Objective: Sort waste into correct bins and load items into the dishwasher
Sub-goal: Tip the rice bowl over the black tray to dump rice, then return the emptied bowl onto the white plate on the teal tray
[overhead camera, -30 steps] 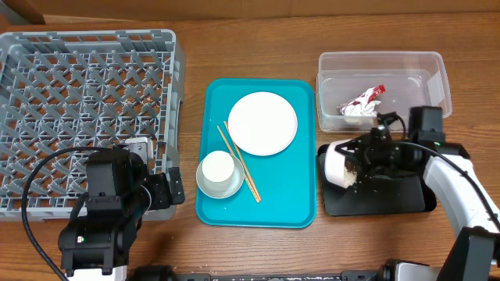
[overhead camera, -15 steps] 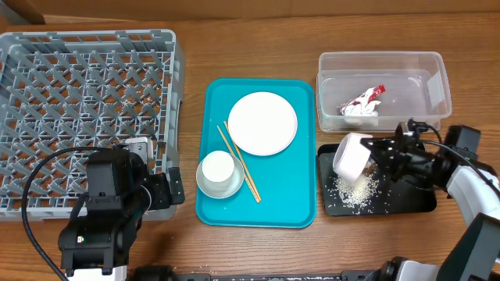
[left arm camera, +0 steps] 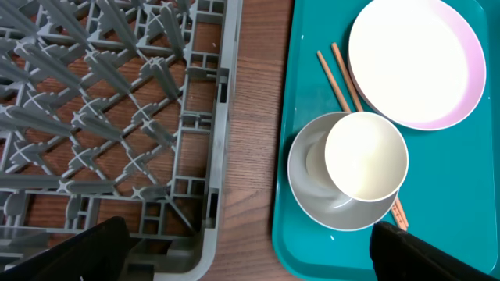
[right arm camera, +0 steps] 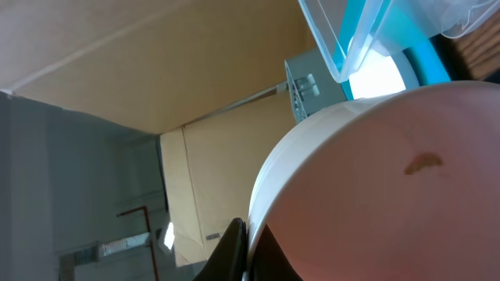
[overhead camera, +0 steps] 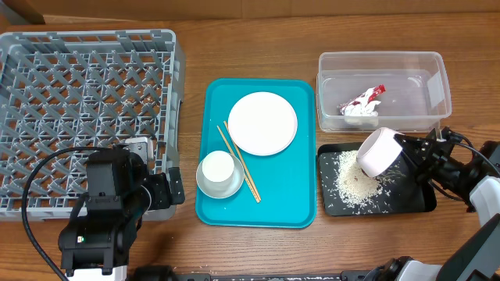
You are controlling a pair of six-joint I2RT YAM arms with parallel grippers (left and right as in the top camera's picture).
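My right gripper is shut on the rim of the small pinkish-white dish and holds it tipped on its side over the black tray. White rice lies scattered in that tray. In the right wrist view the dish fills the lower right of the frame, with one finger against its rim. The red-and-white wrapper lies in the clear tub. The white plate, chopsticks and grey-white bowl holding the white cup sit on the teal tray. My left gripper is open and empty by the grey rack.
The left wrist view shows the rack's front corner, a strip of wooden table, and the teal tray with the cup, plate and chopsticks. The clear tub's edge shows above the dish in the right wrist view.
My right gripper has moved right along the black tray with the dish tipped, and rice now lies spread in the tray. The left arm has not moved.
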